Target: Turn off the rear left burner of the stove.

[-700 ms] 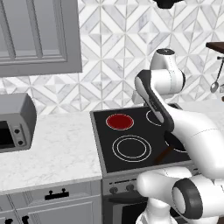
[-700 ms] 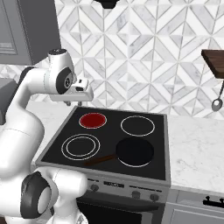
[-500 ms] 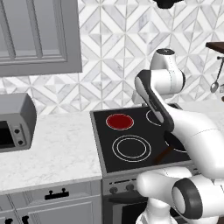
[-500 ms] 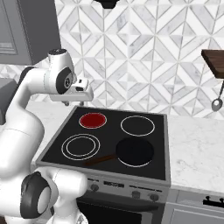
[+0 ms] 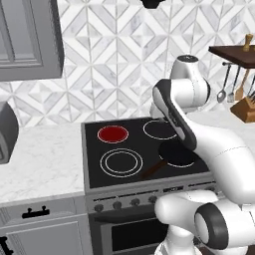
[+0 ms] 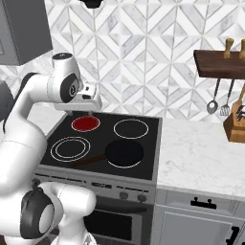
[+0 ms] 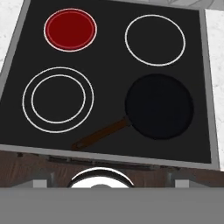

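Pan point(image 7: 159, 106) near stove point(image 7: 109, 57) front-right edge; rear left burner point(image 7: 70, 29) glows.

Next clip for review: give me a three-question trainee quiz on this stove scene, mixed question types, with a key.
1. True or false: the rear left burner on the stove glows solid red.
2. Multiple choice: the black frying pan sits on which zone? A) front left B) rear right C) front right
3. Short answer: in the right base view, what hangs under the wooden shelf at the right?

Key
1. True; it is the one zone filled red.
2. C; its brown handle points toward the front left double-ringed zone.
3. Utensils hang there, above a wooden knife block on the counter.
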Robot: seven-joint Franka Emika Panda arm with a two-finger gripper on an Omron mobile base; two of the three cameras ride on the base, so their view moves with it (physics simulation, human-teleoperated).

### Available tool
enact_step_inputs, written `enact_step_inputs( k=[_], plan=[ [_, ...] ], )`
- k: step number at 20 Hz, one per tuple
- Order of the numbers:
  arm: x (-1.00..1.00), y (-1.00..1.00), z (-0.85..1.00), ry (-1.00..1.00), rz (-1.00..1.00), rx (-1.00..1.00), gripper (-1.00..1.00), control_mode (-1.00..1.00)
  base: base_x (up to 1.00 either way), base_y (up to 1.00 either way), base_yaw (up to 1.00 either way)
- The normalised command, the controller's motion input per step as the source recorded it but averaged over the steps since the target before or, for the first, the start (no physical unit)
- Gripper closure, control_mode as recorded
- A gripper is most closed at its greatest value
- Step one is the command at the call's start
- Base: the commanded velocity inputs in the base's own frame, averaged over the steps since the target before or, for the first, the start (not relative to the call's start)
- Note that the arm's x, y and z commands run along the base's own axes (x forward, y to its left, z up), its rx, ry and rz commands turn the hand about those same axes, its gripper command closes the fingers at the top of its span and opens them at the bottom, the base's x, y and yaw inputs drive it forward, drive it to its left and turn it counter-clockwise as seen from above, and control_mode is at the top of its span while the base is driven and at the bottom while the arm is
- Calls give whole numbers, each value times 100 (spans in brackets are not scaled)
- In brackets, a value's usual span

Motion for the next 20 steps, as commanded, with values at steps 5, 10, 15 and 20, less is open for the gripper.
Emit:
enact_step_inputs(
  k=[5, 10, 15, 20],
  plan=[
    [0, 0, 0, 0, 0, 0, -100, 100, -5, -65, 0],
    [0, 0, 0, 0, 0, 0, -100, 100, 2, -56, 0],
    [0, 0, 0, 0, 0, 0, -100, 100, 27, -23, 0],
    [0, 0, 0, 0, 0, 0, -100, 100, 51, 0, 0]
  ],
)
